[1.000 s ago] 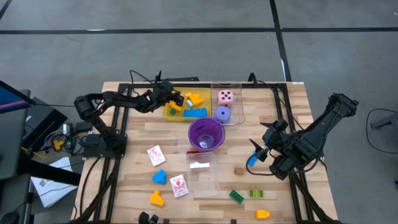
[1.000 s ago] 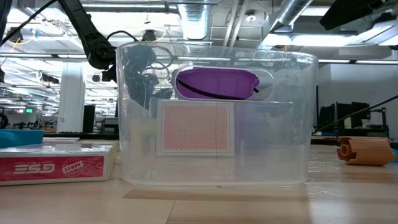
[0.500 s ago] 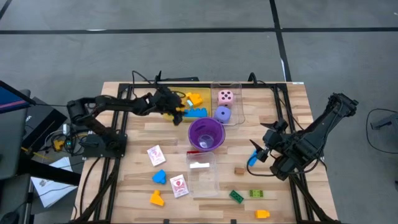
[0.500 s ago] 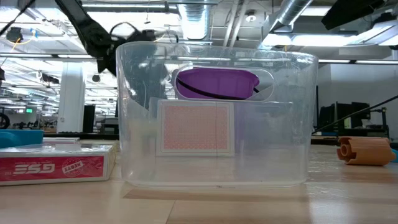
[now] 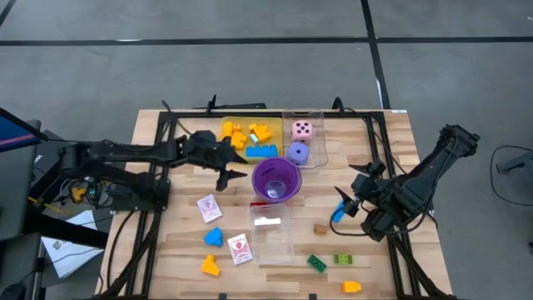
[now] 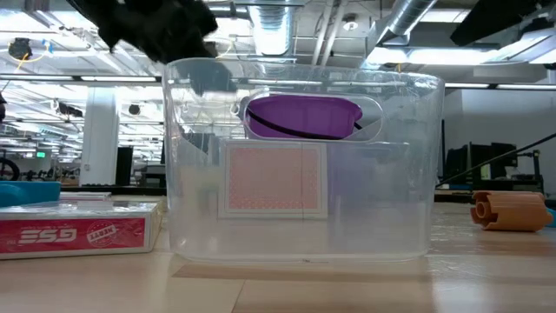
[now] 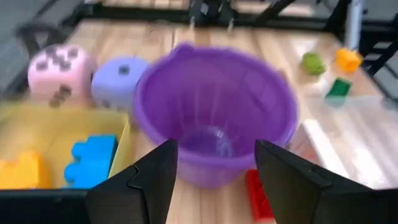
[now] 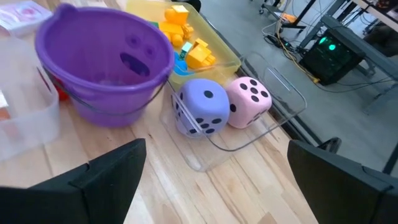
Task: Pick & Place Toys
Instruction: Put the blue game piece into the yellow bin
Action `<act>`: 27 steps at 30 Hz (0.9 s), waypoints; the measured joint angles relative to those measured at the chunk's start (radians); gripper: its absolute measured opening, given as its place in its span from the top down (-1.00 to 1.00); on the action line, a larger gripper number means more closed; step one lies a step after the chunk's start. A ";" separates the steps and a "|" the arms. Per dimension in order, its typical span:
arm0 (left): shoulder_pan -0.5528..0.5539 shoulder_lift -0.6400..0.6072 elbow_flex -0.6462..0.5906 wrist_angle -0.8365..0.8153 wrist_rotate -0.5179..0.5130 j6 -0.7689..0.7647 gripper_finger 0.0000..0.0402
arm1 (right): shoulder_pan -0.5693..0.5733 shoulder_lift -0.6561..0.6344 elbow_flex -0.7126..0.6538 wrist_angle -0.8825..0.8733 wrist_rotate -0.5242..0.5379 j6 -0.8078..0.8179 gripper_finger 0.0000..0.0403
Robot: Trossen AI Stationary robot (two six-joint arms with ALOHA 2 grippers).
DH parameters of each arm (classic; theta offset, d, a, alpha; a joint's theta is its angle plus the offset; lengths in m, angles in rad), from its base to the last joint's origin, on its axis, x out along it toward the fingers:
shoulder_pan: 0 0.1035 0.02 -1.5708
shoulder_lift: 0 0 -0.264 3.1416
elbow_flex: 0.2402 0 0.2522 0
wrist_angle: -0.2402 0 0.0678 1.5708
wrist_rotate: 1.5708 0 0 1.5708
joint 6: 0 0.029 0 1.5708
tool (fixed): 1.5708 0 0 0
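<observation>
My left end effector hung empty, fingers apart, beside the cup. My right end effector waited wide open near the table's right edge. Bricks lay in the yellow tray by the far edge.

Two dice, two cards

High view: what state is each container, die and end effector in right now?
Purple translucent plastic cup: upright, empty.
Yellow plastic tray: holding yellow and blue bricks.
Clear plastic tray: holding both dice.
Pink dotted die: five up.
Purple dotted die: one up.
Left end effector: open, empty.
Right end effector: open, empty.
</observation>
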 joint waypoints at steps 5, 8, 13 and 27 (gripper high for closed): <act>-0.035 -0.063 0.000 0.002 -0.001 0.000 -0.04 | -0.026 0.000 -0.010 -0.001 -0.001 0.000 -0.91; -0.043 -0.080 0.000 0.000 -0.002 -0.003 -0.04 | -0.029 0.000 -0.010 -0.001 -0.001 0.000 -0.91; -0.048 -0.081 0.000 -0.011 -0.005 -0.008 -0.04 | -0.027 0.000 -0.010 -0.001 -0.007 0.001 -0.91; -0.142 0.034 -0.304 0.909 0.000 -0.188 -0.04 | -0.027 0.000 -0.010 0.002 -0.147 0.027 -0.91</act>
